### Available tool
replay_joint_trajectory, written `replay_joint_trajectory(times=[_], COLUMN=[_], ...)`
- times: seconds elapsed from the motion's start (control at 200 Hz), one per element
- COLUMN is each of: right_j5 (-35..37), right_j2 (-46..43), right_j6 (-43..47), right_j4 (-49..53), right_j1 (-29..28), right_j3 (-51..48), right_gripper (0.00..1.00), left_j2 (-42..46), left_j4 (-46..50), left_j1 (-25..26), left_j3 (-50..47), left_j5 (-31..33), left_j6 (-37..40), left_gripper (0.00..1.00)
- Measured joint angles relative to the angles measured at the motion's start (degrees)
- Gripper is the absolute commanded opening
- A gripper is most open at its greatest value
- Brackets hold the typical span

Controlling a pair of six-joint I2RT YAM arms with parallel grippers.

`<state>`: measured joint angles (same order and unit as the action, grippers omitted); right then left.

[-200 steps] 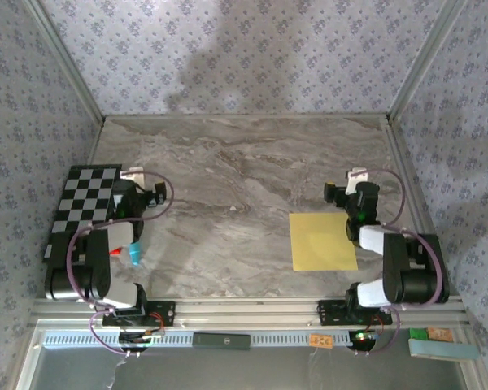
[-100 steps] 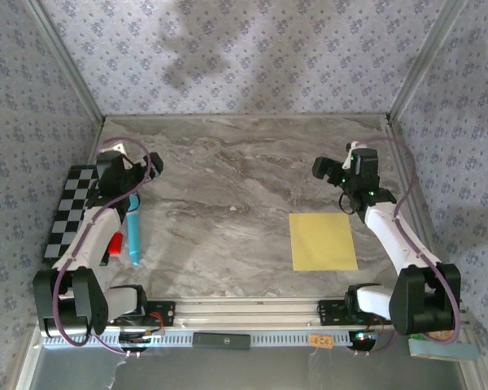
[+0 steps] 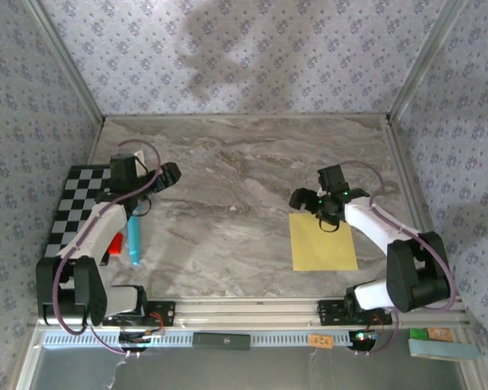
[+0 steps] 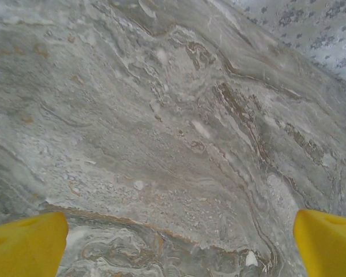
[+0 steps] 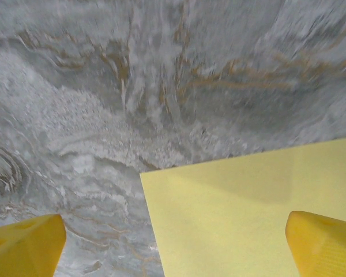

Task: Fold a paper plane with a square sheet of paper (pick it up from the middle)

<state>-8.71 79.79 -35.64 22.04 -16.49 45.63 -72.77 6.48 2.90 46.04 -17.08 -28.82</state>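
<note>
The square sheet of paper [image 3: 324, 241] lies flat and unfolded on the table [image 3: 228, 179], near right, edges roughly square with it, no long axis; the right gripper [image 3: 307, 200], wide open and empty, hovers at its far-left corner; I judge the reach is underway and must next take the sheet by that corner; the left gripper [image 3: 169, 173] gapes empty over marble.

The light is soft and bright. A big dark shadow falls on the back wall [image 3: 228, 53]. The table [image 5: 161, 86] looks blurry from the right wrist and sharper from the left wrist.
</note>
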Motion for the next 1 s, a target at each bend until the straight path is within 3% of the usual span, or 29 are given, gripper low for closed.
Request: replay_joint_trajectory(times=[0.56, 1.0], right_j5=[0.3, 3.9], right_j2=[11.3, 32.6], right_j6=[-6.6, -19.0], right_j4=[-4.3, -7.6], right_j1=[-8.3, -18.2], right_j3=[2.8, 28.2], right_gripper=[0.98, 0.95], left_j2=[-2.8, -2.0], left_j4=[-0.3, 0.2], left_j1=[2.1, 2.1], left_j3=[0.0, -1.0], left_j5=[-0.5, -0.1], left_j6=[-1.2, -2.6], left_gripper=[1.0, 1.0])
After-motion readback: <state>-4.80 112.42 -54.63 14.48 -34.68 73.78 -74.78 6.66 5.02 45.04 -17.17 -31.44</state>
